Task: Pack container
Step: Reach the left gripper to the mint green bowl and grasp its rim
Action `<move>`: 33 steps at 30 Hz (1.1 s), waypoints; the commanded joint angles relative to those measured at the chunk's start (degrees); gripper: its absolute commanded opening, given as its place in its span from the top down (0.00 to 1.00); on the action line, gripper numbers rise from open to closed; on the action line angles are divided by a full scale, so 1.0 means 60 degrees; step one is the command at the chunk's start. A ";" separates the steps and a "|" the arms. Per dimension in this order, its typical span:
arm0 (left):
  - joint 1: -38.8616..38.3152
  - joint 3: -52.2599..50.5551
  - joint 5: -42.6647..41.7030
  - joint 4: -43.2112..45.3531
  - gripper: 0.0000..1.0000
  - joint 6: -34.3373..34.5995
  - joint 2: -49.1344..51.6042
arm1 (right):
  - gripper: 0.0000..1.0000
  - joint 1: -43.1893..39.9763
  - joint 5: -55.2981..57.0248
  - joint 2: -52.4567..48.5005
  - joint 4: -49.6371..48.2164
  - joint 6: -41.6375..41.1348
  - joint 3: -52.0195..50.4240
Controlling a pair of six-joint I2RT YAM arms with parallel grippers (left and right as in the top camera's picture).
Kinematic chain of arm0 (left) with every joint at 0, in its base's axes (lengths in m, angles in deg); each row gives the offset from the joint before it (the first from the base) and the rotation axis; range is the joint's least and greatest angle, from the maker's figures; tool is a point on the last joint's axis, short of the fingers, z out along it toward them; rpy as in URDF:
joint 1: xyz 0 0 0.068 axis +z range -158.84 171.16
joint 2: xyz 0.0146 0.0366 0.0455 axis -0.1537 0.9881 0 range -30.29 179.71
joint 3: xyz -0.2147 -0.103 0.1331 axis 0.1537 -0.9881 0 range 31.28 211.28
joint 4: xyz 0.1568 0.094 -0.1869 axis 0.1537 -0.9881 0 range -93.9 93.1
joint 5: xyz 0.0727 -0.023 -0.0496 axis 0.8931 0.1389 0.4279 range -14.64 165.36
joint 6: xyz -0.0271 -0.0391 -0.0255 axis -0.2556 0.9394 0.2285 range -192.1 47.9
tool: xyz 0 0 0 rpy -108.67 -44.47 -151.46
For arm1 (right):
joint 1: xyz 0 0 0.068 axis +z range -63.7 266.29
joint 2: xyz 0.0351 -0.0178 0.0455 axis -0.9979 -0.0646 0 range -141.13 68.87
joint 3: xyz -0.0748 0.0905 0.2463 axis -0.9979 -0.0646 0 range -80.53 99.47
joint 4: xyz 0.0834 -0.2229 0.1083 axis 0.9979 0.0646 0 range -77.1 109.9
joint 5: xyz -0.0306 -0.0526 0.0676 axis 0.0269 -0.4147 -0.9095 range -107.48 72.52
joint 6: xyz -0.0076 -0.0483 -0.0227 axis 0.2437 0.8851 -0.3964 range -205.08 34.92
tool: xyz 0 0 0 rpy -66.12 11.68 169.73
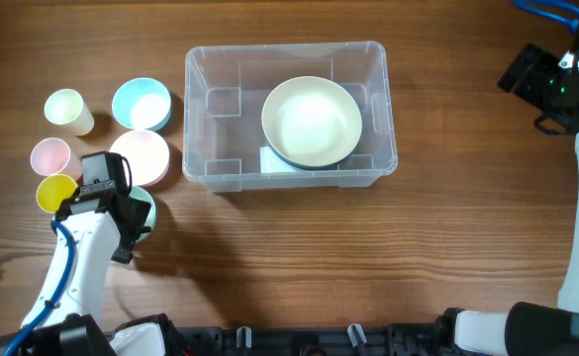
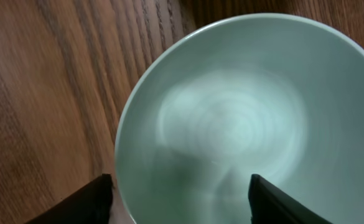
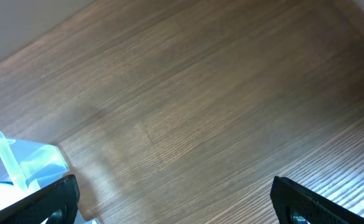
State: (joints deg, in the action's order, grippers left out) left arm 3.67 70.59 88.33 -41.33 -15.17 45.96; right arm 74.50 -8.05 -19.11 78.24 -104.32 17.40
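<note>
Jaws of our left gripper (image 2: 180, 196) gape across the mint bowl (image 2: 231, 112) rim, so we should lower squarely before pinching.

The container (image 1: 192, 119) sits mid-surface (image 1: 368, 257), with one bowl (image 1: 312, 121) inside it. Left of it cluster two bowls (image 1: 142, 103) and three cups (image 1: 68, 110). My left tool (image 2: 182, 202) hangs over another bowl (image 2: 244, 118), nearer me. My right tool (image 3: 175, 199) is far right, behind.
</note>
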 commanded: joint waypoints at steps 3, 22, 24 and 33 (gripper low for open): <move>0.0055 -0.0015 -0.0011 -0.0025 0.36 0.0015 0.0007 | 0.00 -0.0011 -0.0055 -0.0033 -0.0022 -0.0069 -0.0018; 0.0087 -0.0375 0.0248 0.0517 0.41 0.0087 0.0262 | 0.00 -0.0011 -0.0055 -0.0033 -0.0025 -0.0076 -0.0018; 0.0087 -0.0375 0.0310 0.0517 0.41 0.0087 0.0372 | 0.00 -0.0011 -0.0055 -0.0033 -0.0022 -0.0073 -0.0018; 0.0087 -0.0463 0.0525 0.0667 0.54 0.0091 0.0459 | 0.00 -0.0011 -0.0055 -0.0033 -0.0022 -0.0073 -0.0018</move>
State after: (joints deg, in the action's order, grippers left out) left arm 3.67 68.60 90.08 -37.53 -15.02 48.15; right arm 74.50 -8.05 -19.11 78.26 -104.32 17.40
